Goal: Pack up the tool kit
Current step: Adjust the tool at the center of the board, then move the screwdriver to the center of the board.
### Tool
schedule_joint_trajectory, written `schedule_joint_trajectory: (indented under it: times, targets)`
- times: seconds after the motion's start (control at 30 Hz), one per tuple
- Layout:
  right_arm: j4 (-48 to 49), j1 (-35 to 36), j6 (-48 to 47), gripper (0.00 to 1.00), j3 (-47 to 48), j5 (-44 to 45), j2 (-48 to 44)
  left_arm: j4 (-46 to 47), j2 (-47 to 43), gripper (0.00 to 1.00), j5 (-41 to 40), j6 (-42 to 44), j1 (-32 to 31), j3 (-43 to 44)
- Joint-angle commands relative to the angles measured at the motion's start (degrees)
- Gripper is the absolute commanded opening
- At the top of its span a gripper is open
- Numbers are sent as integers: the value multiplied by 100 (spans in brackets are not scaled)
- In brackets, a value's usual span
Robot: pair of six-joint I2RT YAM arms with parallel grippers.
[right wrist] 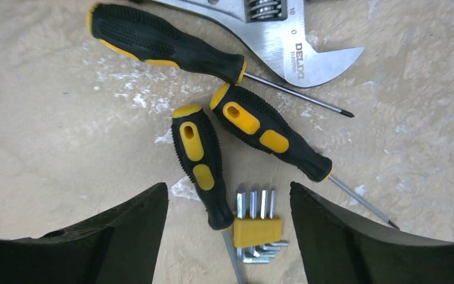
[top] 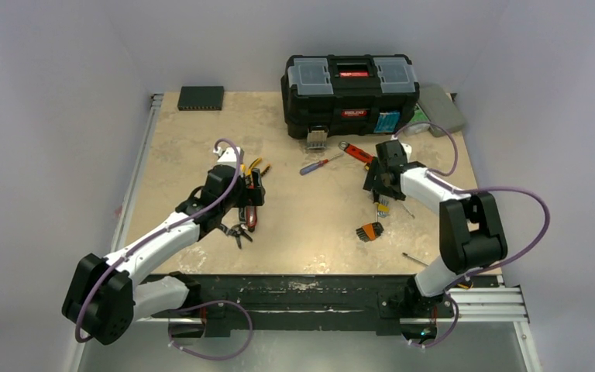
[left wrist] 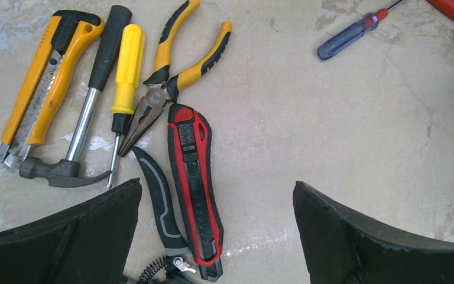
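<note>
Tools crowd the left of the table point(top: 302, 229): knife point(left wrist: 41, 77), hammer point(left wrist: 86, 112), screwdriver point(left wrist: 124, 71) and pliers point(left wrist: 171, 71), all touching or nearly so. The left gripper point(left wrist: 217, 186) hangs above them, jaws wide apart and empty, with the red knife point(left wrist: 194, 189) lying between the pads.

Risk: a black hooked tool point(left wrist: 156, 195) lies against that knife. Closing here would likely catch both or skew the knife.

The toolbox point(top: 350, 93) sits at the far edge, well apart from both arms, and its lid appears shut. Nothing can be packed until it is opened.

The right gripper point(right wrist: 227, 186) also stands with jaws apart and empty, over a black screwdriver point(right wrist: 198, 160) and the hex keys point(right wrist: 257, 228).

Risk: the two touch, and the round handle may roll or drag the keys along.
</note>
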Motion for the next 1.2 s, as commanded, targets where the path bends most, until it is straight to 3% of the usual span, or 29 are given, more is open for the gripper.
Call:
schedule_joint_trajectory:
  times: [0.0,0.2,0.23,0.27,0.57,0.67,0.83,1.0,1.17]
  targets:
    - [-119,-18,-11,77,78,-79,-707,391,-216,95,211,173,-78,-105]
    - [-501,-12,-110,86,530,-287,-1445,514,-446,95,211,241,-101,-249]
    - [-514,-14,-123,96,591,-379,-1559,518,-458,95,223,246,-103,-258]
    - [-503,-12,-107,98,626,-442,-1686,516,-469,95,233,253,-104,-262]
    - [-262,-35,720,99,427,-492,-2305,764,-574,95,279,281,-106,-333]
    - [-545,99,1029,97,640,-594,-2001,782,-574,95,287,282,-98,-349]
    - [-998,1093,1891,95,1368,770,-1186,776,-525,95,297,286,-101,-325]
    - [-747,1570,2709,93,1989,739,-57,742,-553,95,179,271,-101,-329]
    - [-1409,1932,3787,93,3097,1343,1101,446,-648,95,-398,73,-102,-329]
